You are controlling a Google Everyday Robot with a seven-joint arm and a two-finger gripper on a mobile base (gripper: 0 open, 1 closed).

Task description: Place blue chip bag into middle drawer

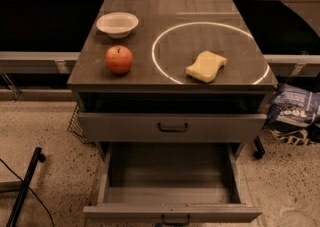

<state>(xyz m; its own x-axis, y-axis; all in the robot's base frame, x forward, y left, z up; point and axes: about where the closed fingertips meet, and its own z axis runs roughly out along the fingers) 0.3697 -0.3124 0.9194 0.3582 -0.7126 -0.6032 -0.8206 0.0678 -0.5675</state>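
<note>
The blue chip bag (296, 107) is a crumpled dark-blue foil bag with white lettering. It hangs in the air at the right edge, beside the cabinet's right side at first-tier height. My gripper (294, 132) is mostly out of view past the right edge, and it is shut on the bag. The middle drawer (170, 173) is pulled out wide at the bottom centre. Its grey-brown floor is bare, and a small dark handle (175, 219) sits on its low front panel. The bag is to the right of the drawer and above it.
The first-tier drawer with the black bar handle (173, 127) sits just above the open one. On the cabinet top (170, 16) are a white bowl (117, 24), a red apple (119, 60) and a yellow sponge (206, 66). A black caster (258, 154) and a black pole (25, 186) stand on the floor.
</note>
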